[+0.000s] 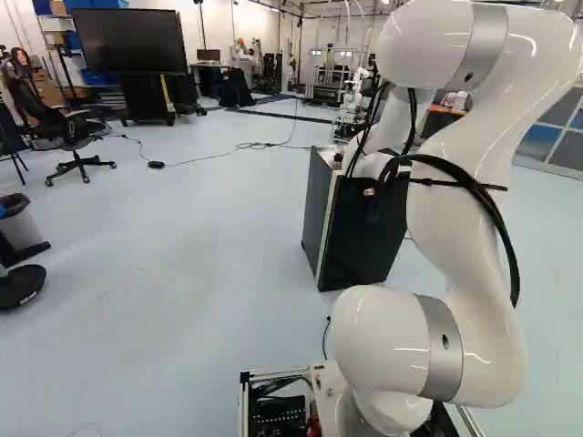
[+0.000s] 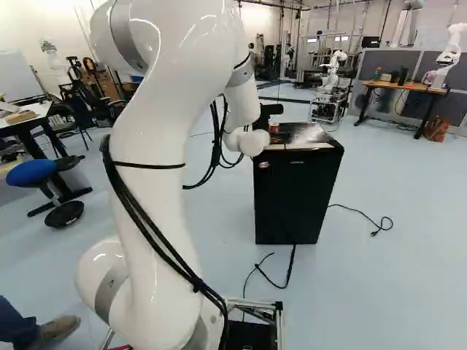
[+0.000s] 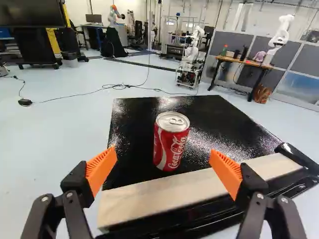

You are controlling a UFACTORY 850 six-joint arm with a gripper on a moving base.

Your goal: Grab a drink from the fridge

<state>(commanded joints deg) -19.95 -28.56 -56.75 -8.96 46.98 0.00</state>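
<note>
Standing upright on the black fridge (image 2: 293, 197), a silver-topped red drink can (image 3: 171, 143), jaws (image 2: 271, 110) hanging wide apart, facing it

Right base view, upper middle: red can (image 2: 273, 127) obstructs low passage across fridge top (image 2: 307, 134). Wrist view: free room flanks the can.
</note>
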